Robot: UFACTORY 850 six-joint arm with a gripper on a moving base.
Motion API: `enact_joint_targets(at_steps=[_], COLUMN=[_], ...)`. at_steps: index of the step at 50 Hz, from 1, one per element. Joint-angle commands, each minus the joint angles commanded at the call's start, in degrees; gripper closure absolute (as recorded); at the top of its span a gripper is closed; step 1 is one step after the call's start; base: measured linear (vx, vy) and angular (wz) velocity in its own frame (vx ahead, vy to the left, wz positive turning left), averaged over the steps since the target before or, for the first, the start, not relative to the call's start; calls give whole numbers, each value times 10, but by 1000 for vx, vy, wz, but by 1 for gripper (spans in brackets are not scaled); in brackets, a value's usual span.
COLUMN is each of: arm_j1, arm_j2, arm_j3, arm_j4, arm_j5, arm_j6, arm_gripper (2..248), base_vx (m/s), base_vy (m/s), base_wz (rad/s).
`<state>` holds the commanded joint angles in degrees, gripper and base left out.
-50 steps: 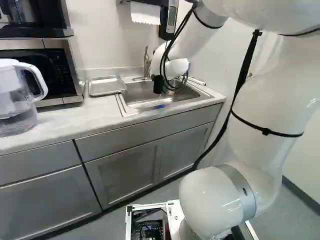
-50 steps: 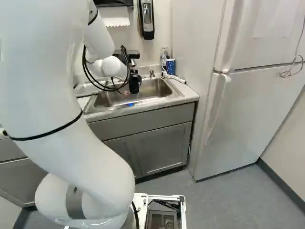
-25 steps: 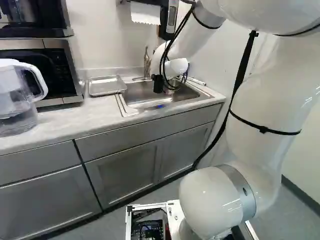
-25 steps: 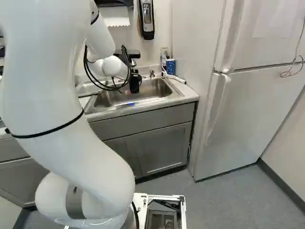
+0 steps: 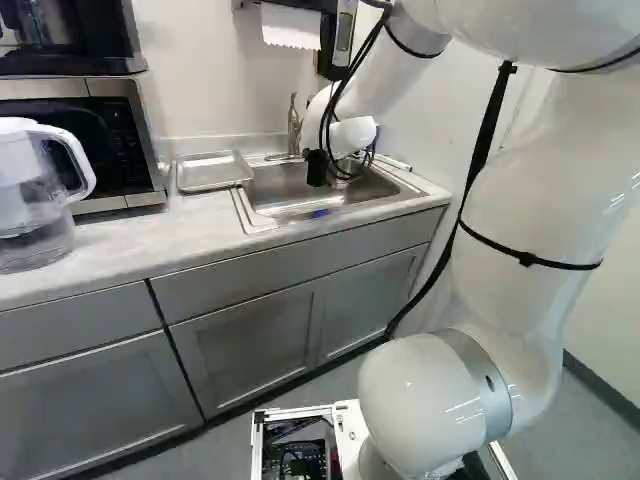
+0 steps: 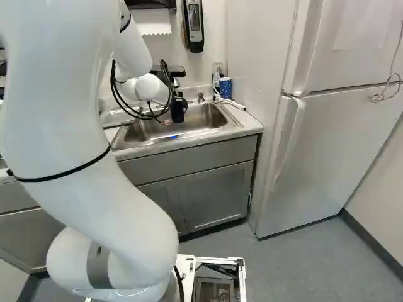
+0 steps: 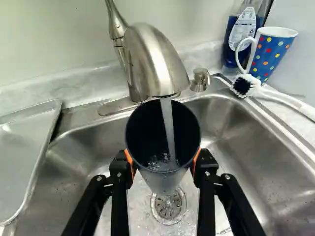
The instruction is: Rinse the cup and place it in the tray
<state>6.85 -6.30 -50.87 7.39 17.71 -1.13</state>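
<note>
In the left base view, my gripper point(image 5: 317, 168) is over the sink point(image 5: 268, 222), and the tray point(image 5: 210, 173) lies on the counter point(image 5: 160, 240) by the sink's left edge. In the right base view, a dotted mug point(image 6: 225, 88) stands near the sink's back right corner. In the wrist view, I have the cup point(image 7: 161, 181) clamped between my orange pads point(image 7: 129, 160), beneath the faucet point(image 7: 155, 59) and above the drain point(image 7: 168, 208); water point(image 7: 168, 125) runs into it.
</note>
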Motion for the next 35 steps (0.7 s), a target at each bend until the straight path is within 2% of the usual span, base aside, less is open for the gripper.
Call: enact_joint_targets(at_steps=[35], arm_j1=[0], arm_j2=[0], arm_j3=[0], arm_j4=[0], arm_j5=[0], arm_j6=[0], arm_gripper=[126], base_vx=[0], base_vy=[0], base_wz=[0])
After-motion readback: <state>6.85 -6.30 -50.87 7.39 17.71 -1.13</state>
